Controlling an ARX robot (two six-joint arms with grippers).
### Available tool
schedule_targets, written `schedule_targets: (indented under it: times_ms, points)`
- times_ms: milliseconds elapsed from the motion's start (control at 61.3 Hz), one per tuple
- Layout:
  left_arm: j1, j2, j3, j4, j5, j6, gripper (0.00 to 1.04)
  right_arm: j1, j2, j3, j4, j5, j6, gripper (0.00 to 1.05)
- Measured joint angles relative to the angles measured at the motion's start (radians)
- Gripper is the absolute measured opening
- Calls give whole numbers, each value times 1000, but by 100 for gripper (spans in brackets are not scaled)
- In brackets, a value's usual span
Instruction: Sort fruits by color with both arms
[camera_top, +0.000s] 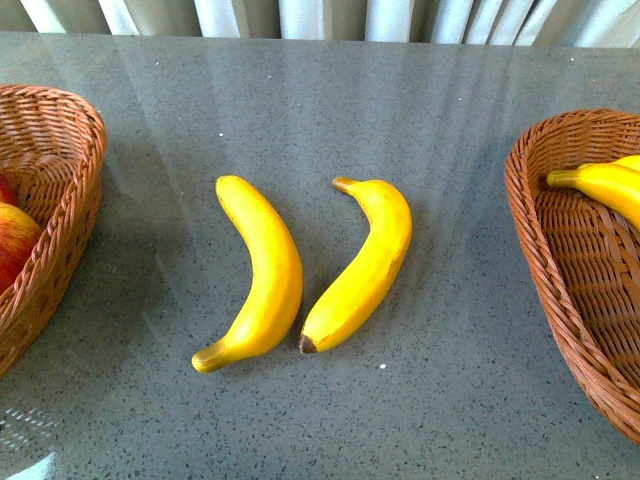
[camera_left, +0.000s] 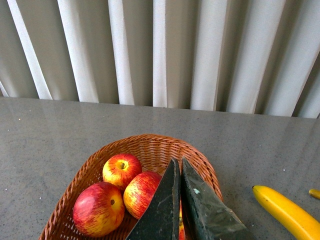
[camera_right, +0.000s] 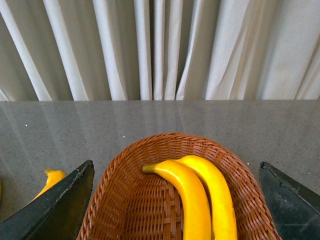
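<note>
Starting closest to us, we find our left gripper (camera_left: 179, 200) clenched, its two black fingers (camera_left: 160, 210) pressed almost together with nothing caught between them. It hangs over the left basket (camera_left: 150, 142), which stands well to the left of the dark-tipped banana (camera_top: 365, 262). We count three red-and-yellow apples (camera_left: 121, 170) in that basket, bunched together. A sliver of red and yellow shows through the thin gap between the fingers, and we cannot tell whether the fingers touch any fruit. Our right gripper (camera_right: 176, 163) is released, jaws spread wide, over the right basket (camera_right: 125, 155), which stands well to the right of the dark-tipped banana. Two bananas (camera_right: 187, 195) lie side by side in it, touching. The dark-tipped banana itself lies on the grey table (camera_top: 450, 400) between the baskets, with a second loose banana (camera_top: 262, 275) just beside it on its left; the two are close but apart and curve the same way. Farthest off, beyond the dark-tipped banana and the table's back edge, hangs a pale pleated curtain (camera_top: 300, 15).
</note>
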Motion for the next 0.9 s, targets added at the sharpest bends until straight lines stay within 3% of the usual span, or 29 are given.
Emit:
schedule_targets:
  times_ms: [196,310,750,897]
  points:
    - [0,-53,0,-54,0,0,2,0,0,0,0,0,0,96]
    - [0,-190,0,-213,0,0,2,0,0,0,0,0,0,96]
    - [0,-202,0,-221,0,0,2,0,0,0,0,0,0,96]
    - [0,-202,0,-221,0,0,24,0,0,0,0,0,0,96]
